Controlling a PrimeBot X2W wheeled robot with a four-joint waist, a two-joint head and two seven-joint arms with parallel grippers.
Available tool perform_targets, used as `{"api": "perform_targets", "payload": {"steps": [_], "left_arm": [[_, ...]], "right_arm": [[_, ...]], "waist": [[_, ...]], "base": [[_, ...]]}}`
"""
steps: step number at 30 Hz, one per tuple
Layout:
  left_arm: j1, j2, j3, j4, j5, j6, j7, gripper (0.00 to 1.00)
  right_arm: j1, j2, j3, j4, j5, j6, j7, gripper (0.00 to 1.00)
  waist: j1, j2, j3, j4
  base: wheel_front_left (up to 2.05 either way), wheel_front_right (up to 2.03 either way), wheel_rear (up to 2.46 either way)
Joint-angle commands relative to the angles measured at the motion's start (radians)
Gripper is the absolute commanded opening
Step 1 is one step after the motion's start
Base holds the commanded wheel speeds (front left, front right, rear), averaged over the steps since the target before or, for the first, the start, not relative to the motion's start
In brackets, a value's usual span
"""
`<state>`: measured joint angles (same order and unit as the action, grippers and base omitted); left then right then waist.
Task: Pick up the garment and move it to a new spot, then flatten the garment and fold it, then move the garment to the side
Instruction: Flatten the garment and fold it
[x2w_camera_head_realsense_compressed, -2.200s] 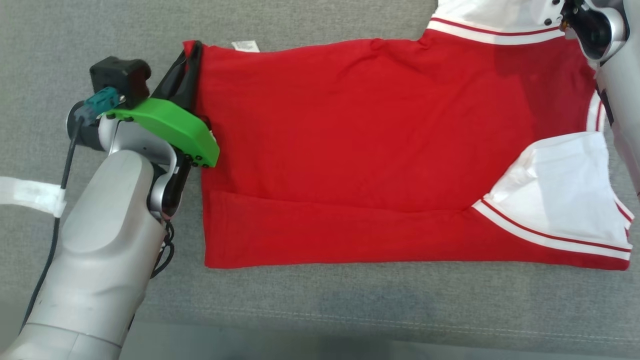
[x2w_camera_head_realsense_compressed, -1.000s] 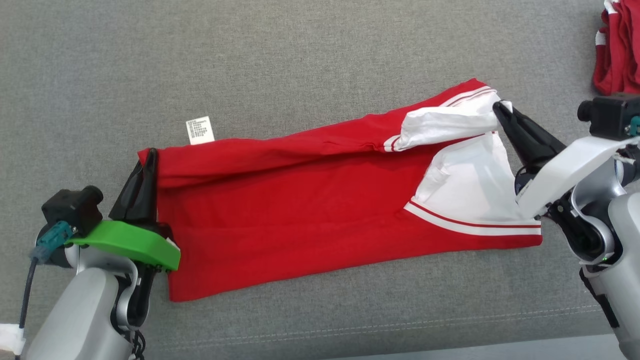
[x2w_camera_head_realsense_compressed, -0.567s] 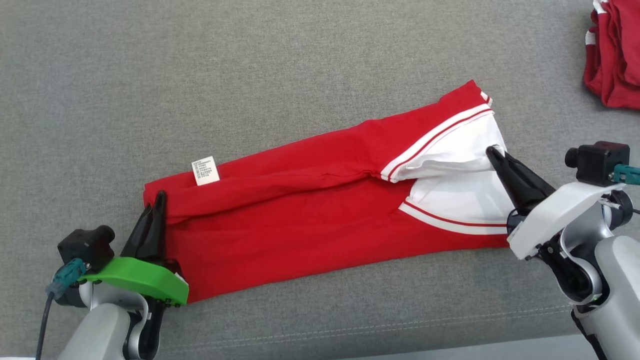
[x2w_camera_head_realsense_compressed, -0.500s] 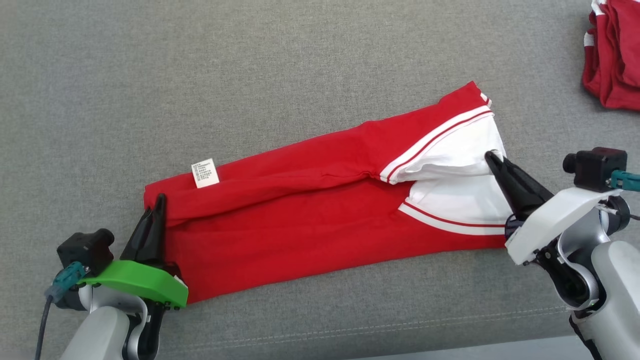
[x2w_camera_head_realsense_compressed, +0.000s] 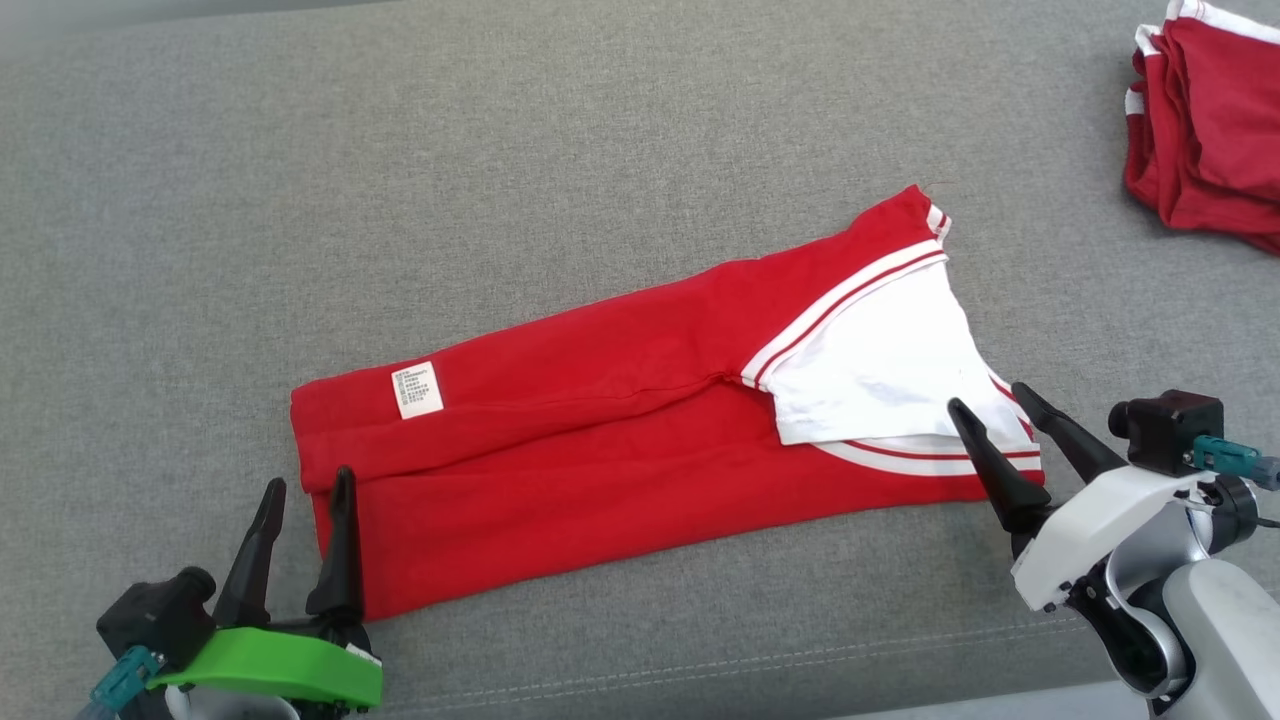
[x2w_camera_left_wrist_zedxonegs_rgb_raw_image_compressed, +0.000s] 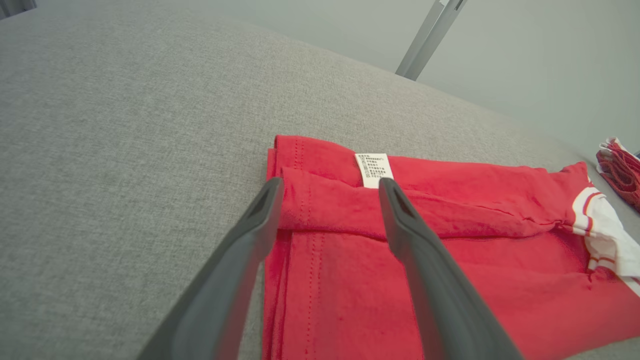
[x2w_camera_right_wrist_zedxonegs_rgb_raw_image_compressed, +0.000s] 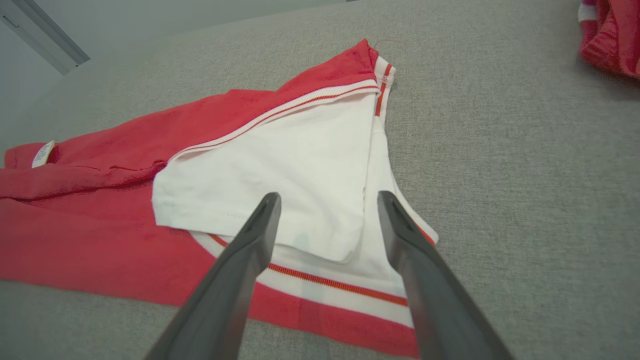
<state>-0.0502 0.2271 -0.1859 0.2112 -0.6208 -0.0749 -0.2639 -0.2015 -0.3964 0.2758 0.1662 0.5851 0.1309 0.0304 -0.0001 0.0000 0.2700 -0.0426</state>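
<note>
- Jaws on both arms stand spread wide with nothing between them. The left gripper (x2w_camera_head_realsense_compressed: 310, 480) hangs just off the hem end of the garment (x2w_camera_head_realsense_compressed: 600, 440) and the right gripper (x2w_camera_head_realsense_compressed: 988, 398) just off its sleeve end. Neither pinches any cloth.
- In the left wrist view the two fingers (x2w_camera_left_wrist_zedxonegs_rgb_raw_image_compressed: 235, 265) frame the folded hem corner and the care label (x2w_camera_left_wrist_zedxonegs_rgb_raw_image_compressed: 374, 170). I cannot tell whether the tips brush the fabric.
- In the right wrist view the fingers frame the white sleeve (x2w_camera_right_wrist_zedxonegs_rgb_raw_image_compressed: 280, 165), which lies turned in over the red body, with the striped trim just beneath it.
- The garment lies as a long, narrow band slanting across the middle of the grey cushion (x2w_camera_head_realsense_compressed: 500, 150). Its far long edge is folded over toward the near one, and the edge of that flap runs down its length.
- By my judgement the pick-up, the move to a new spot and the flattening are done, and the lengthwise fold is laid. The cloth looks fairly smooth, with only a slight ridge along the flap.
- What seems left is one or more crosswise folds to bring the band down to a compact packet, then carrying that packet to the side.
- A stack of similar red garments (x2w_camera_head_realsense_compressed: 1210, 130) sits at the far right, well apart from this one. It probably marks where the packet should go, though that is a guess.
</note>
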Motion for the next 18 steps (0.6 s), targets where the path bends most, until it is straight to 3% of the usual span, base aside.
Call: {"api": "perform_targets", "payload": {"steps": [1, 10, 18], "left_arm": [[0.022, -0.008, 0.015, -0.015, 0.011, -0.004, 0.000, 1.00], [0.080, -0.040, 0.073, -0.063, 0.053, -0.007, 0.000, 1.00], [0.050, -0.057, 0.059, -0.084, 0.082, 0.001, 0.000, 1.00]], "right_arm": [[0.018, -0.002, -0.010, 0.006, -0.008, 0.000, -0.011, 1.00], [0.059, 0.009, -0.066, -0.003, -0.020, 0.000, -0.029, 1.00], [0.030, -0.003, -0.110, -0.017, -0.054, 0.000, 0.011, 1.00]], "waist": [[0.0001, 0.0000, -0.007, -0.001], [0.0001, 0.0000, -0.055, -0.008], [0.0001, 0.0000, -0.121, -0.009]], "base": [[0.00, 0.00, 0.00], [0.00, 0.00, 0.00], [0.00, 0.00, 0.00]]}}
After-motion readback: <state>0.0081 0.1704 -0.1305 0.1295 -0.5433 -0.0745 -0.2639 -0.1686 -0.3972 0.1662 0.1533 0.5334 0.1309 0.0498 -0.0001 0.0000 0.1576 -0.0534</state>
